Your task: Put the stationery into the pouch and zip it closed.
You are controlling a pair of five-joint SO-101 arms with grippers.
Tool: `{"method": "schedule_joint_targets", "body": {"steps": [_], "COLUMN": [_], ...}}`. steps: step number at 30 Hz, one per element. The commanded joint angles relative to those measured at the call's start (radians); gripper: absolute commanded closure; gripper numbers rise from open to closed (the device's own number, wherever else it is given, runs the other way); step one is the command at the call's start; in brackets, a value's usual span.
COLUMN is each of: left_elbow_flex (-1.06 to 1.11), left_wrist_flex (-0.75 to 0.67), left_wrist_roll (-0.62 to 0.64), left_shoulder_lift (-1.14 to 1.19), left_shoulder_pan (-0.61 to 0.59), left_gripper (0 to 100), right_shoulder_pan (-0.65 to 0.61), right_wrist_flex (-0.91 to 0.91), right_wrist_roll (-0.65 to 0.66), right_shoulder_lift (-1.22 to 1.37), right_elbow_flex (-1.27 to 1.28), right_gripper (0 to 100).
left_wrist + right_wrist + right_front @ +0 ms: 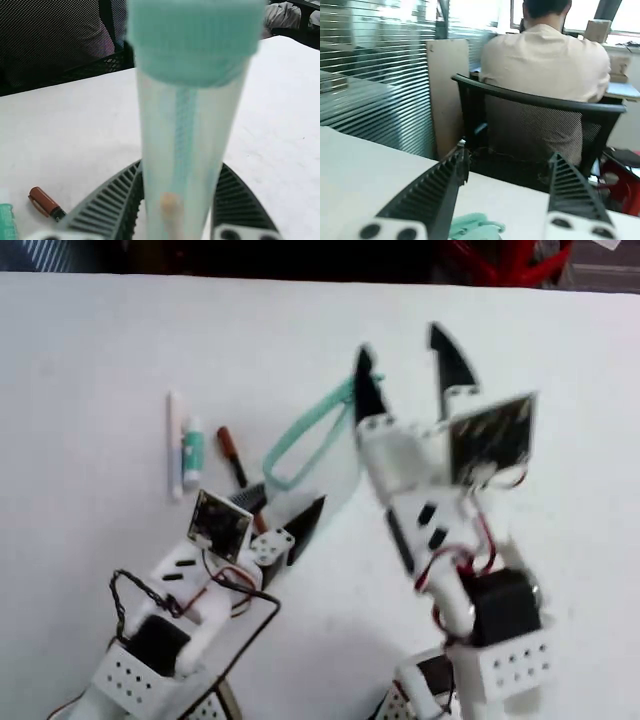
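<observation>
The pouch (308, 445) is translucent with teal trim and lies slantwise mid-table. My left gripper (280, 508) is shut on its near end; in the left wrist view the pouch (187, 125) stands between the ribbed fingers (107, 202), its teal edge nearest the camera. My right gripper (400, 345) hangs open above the pouch's far end, and a bit of the teal trim (475, 225) shows below its fingers. Left of the pouch lie a white pen (175, 445), a teal-and-white stick (193, 455) and a brown marker (232, 455), the marker (45, 202) also beside my left fingers.
The white table (90, 350) is bare to the far left and far right. Its back edge runs along the top of the high view. A black mesh chair (540, 130) stands behind the table.
</observation>
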Motion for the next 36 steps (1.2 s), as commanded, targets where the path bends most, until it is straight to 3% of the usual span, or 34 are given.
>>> {"method": "schedule_joint_targets", "body": {"steps": [1, 7, 14, 28, 31, 36], "left_elbow_flex": [-0.006, -0.006, 0.003, -0.028, -0.129, -0.359], "left_wrist_flex": [-0.014, -0.014, -0.015, -0.005, 0.107, 0.419], "left_wrist_roll": [0.002, 0.002, 0.002, 0.002, 0.008, 0.011], "left_shoulder_lift": [-0.004, -0.004, -0.004, -0.008, -0.01, -0.01], "left_shoulder_pan": [-0.004, -0.004, -0.002, -0.021, -0.061, -0.085], "left_gripper": [80, 80, 80, 80, 80, 79], "right_shoulder_pan": [0.064, 0.062, 0.035, 0.03, 0.05, 0.054], "right_wrist_flex": [0.104, 0.357, 0.533, 0.607, 0.607, 0.613], "right_wrist_roll": [-0.072, -0.143, -0.172, -0.17, -0.17, -0.17], "right_shoulder_lift": [0.147, 0.406, 0.575, 0.74, 0.745, 0.751], "right_elbow_flex": [-0.143, -0.405, -0.603, -0.606, -0.606, -0.605], "right_gripper": [75.8, 75.6, 75.5, 75.8, 75.8, 75.8]}}
